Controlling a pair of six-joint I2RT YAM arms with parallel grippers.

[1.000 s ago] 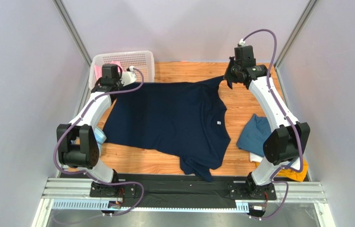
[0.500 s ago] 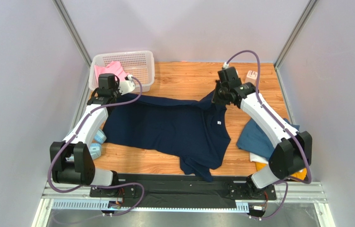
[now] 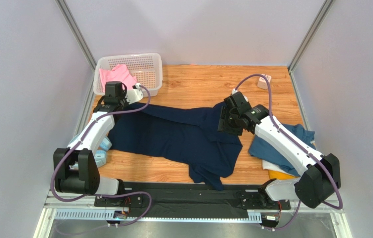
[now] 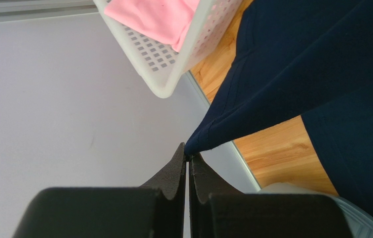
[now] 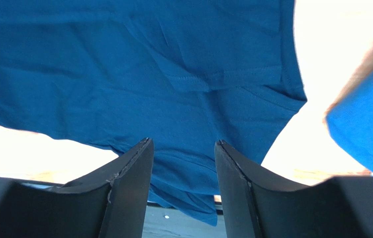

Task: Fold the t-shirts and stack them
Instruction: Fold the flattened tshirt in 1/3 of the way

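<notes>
- Warm, plank-grained wooden tabletop [image 3: 198, 82], boxed in by flat pale grey walls [image 3: 198, 29], with slim metal posts [image 3: 76, 32] slanting up at the far corners.
- Far left corner: a white perforated plastic basket [image 3: 151, 64], and the pink t-shirt [image 3: 116, 75] slumps softly inside it.
- Centre stage, the navy t-shirt [image 3: 178, 136] sprawls across the tabletop. Its far part is rumpled into long folds between the two arms, and a sleeve is bunched at the near edge.
- Left gripper [image 4: 187, 156]: fingers [image 4: 176, 171] pressed tight together, pinching a hemmed corner of the navy cloth and holding it up just beside the basket.
- Right gripper [image 5: 181, 148]: fingers [image 5: 133, 168] spread apart over stitched navy seams, gripping nothing.
- Over on the right, the teal t-shirt [image 3: 273, 148] lies folded on top of the white t-shirt [image 3: 272, 166] and the mustard t-shirt [image 3: 282, 175].
</notes>
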